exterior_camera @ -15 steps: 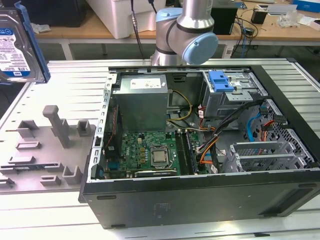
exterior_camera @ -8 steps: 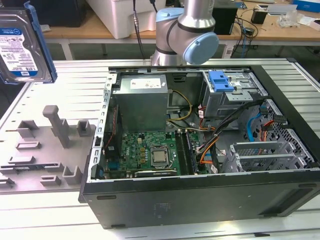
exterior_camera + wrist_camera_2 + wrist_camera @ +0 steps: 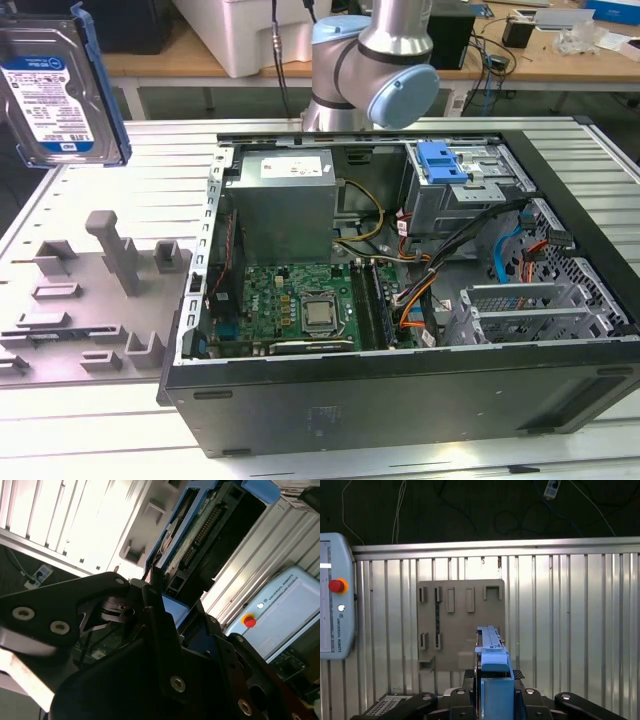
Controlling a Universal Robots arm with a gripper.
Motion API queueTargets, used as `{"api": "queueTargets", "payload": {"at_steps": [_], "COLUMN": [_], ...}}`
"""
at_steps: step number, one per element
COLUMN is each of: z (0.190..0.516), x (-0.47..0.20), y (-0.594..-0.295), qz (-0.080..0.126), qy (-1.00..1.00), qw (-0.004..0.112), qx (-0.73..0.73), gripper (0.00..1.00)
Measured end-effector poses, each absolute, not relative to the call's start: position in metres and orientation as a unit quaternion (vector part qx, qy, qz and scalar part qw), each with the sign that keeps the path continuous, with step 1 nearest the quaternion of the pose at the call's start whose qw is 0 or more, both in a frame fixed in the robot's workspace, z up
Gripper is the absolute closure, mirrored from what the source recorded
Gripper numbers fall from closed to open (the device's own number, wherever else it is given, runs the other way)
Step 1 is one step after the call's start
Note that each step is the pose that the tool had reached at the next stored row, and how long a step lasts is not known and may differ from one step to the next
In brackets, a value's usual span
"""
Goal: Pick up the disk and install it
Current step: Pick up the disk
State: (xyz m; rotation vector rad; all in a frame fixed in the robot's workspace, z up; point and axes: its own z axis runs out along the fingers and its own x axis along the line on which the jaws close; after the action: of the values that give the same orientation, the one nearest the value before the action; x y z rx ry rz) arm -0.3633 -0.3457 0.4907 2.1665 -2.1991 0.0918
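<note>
The disk [image 3: 55, 95] hangs in the air at the exterior view's upper left, above the grey fixture plate [image 3: 90, 300]. It stands on edge, its white-and-blue label facing the camera and its blue frame along the side. In the first wrist view I see the disk [image 3: 492, 655] edge-on, with my gripper [image 3: 494, 690] shut on it from both sides. In the second wrist view the disk [image 3: 200, 535] shows its circuit-board face beyond the black fingers [image 3: 160, 620]. The fixture plate [image 3: 460, 625] lies straight below it.
The open computer case [image 3: 400, 420] takes up the middle and right of the ribbed table, with a drive bay and blue tab [image 3: 445, 160] at its far side. The arm's base [image 3: 385, 60] rises behind the case. A teach pendant [image 3: 335, 595] lies beside the fixture.
</note>
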Motion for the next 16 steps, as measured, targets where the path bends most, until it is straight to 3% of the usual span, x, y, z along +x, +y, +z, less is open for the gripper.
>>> {"api": "queueTargets", "payload": {"at_steps": [16], "z": [0.491], "x": [-0.324], "y": [-0.347], "qz": [0.03], "qy": [-0.712], "qw": [0.027], "qx": [0.701], "gripper": [0.64]}}
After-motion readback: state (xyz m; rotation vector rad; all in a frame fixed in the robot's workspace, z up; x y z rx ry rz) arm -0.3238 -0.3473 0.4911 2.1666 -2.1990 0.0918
